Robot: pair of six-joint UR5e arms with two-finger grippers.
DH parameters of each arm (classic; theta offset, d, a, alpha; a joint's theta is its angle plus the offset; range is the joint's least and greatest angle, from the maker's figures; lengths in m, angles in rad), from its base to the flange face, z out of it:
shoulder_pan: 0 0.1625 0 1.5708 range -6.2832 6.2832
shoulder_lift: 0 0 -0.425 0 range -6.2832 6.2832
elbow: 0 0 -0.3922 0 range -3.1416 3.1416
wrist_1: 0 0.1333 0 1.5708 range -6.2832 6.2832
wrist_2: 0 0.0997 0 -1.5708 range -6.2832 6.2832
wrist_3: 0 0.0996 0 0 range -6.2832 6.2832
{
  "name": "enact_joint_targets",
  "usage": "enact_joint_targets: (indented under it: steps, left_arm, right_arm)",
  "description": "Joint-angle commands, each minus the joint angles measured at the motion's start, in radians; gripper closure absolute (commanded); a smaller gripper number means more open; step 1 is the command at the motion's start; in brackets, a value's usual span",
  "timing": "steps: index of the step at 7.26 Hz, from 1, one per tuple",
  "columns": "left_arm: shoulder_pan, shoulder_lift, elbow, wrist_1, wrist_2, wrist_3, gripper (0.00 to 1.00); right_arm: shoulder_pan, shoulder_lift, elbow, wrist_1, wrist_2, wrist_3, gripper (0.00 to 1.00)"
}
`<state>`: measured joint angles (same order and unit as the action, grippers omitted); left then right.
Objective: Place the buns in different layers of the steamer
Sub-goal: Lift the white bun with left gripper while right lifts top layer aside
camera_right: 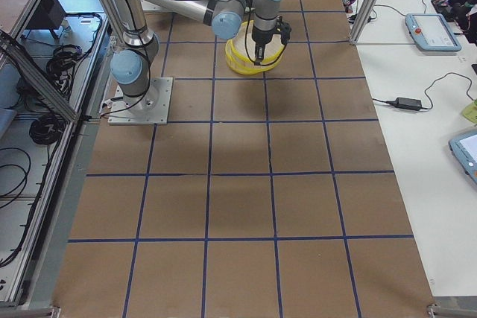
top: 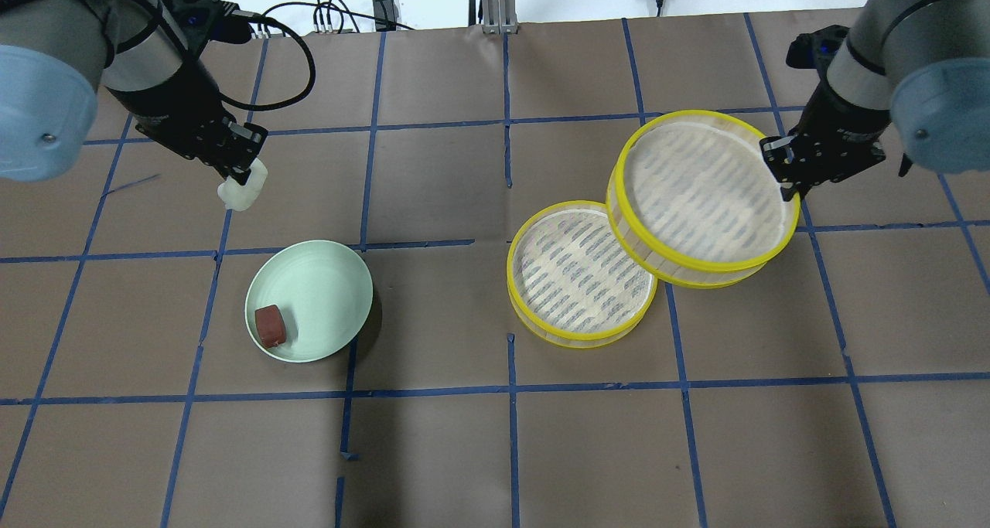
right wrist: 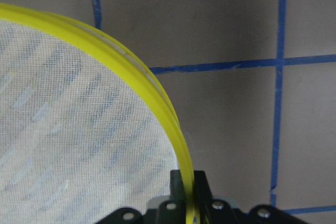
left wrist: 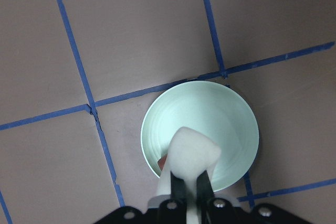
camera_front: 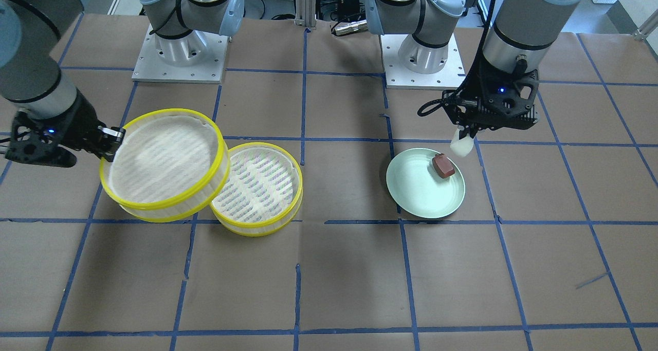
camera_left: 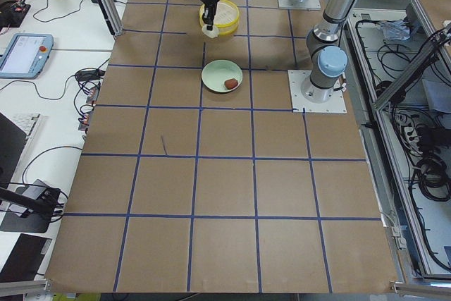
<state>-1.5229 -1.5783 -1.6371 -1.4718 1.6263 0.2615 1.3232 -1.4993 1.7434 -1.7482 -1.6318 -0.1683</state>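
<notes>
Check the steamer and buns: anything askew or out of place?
The top tier hangs tilted, gripped at its rim by the right end effector, partly over the bottom tier instead of stacked square. Both tiers are empty. The white bun is in the left end effector; the brown bun lies on the plate. Nothing spilled.

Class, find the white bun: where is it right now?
In the overhead view the white bun is on the left, held aloft in the left pincer, close to the pale green plate.

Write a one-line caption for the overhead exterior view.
Left gripper holds the white bun, brown bun on the green plate; right gripper grips the tilted upper steamer tier by its rim.
</notes>
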Motion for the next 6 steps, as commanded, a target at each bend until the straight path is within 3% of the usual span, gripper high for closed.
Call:
enact_joint_targets:
  steps: [1, 4, 6]
  left_arm:
    - [-0.102, -0.032, 0.002, 0.034, -0.058, -0.226, 0.98]
    - [-0.314, -0.197, 0.002, 0.294, -0.098, -0.532, 0.98]
    - [-0.403, -0.297, -0.001, 0.443, -0.201, -0.709, 0.98]
  right_arm:
    - [-0.135, 0.001, -0.051, 0.093, -0.054, -0.063, 0.96]
    - [-0.16, -0.004, -0.07, 0.107, -0.063, -0.155, 0.95]
    - [-0.164, 0.004, -0.087, 0.143, -0.077, -0.142, 0.96]
